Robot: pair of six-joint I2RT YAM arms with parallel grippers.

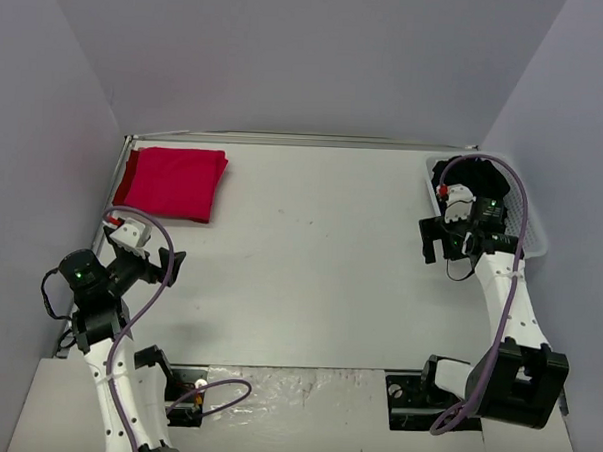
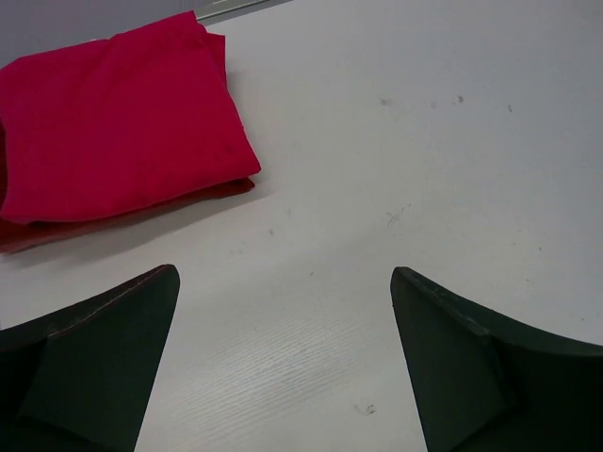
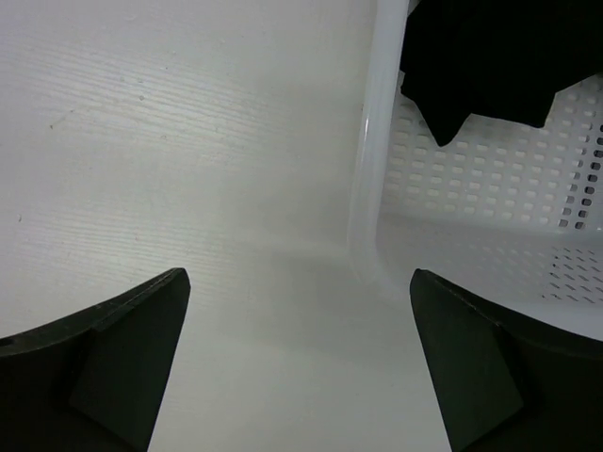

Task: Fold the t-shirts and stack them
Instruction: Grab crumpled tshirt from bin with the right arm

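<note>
- Looking at the far-left corner of the surface (image 1: pixel 309 276), we find the red shirt (image 1: pixel 173 182) folded flat there, probably parked as the base of the stack.
- We see the black shirt (image 1: pixel 476 180) bunched in the white basket (image 1: pixel 537 234) at the far-right corner, not yet folded.
- Our right gripper (image 1: pixel 438 244) hovers just beside the basket's rim, fingers apart and empty, seemingly placed to reach in for that shirt.
- Our left gripper (image 1: pixel 170 263) hangs over bare surface near the red shirt, fingers apart, holding nothing.
</note>
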